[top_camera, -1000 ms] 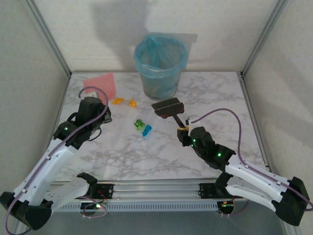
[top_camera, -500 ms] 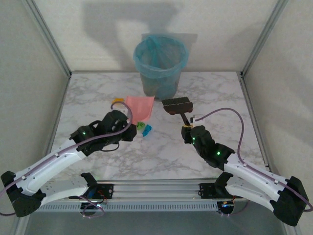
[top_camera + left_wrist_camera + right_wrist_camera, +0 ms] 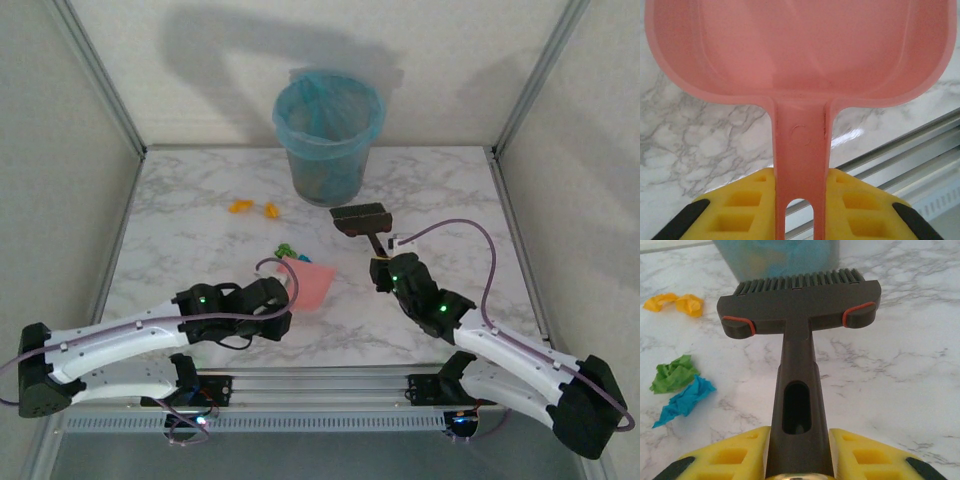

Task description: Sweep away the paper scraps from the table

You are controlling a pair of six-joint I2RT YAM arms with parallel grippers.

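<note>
The pink dustpan (image 3: pixel 309 281) has swung from the far-left corner of the table (image 3: pixel 450 200) toward its near edge, just beside the green and blue paper scraps (image 3: pixel 285 249), orange ones lying farther back, none swept yet; left gripper (image 3: pixel 800 210) clamps its handle, right gripper (image 3: pixel 797 450) the brush (image 3: pixel 800 305).

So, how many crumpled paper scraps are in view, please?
4: two orange scraps near the blue-lined bin, one green scrap and one blue scrap together; others may be hidden.

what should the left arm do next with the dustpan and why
Probably set the dustpan lip on the table by the green scrap and blue scrap: the left tool grips it, and the right tool holds the brush close beside them.
</note>
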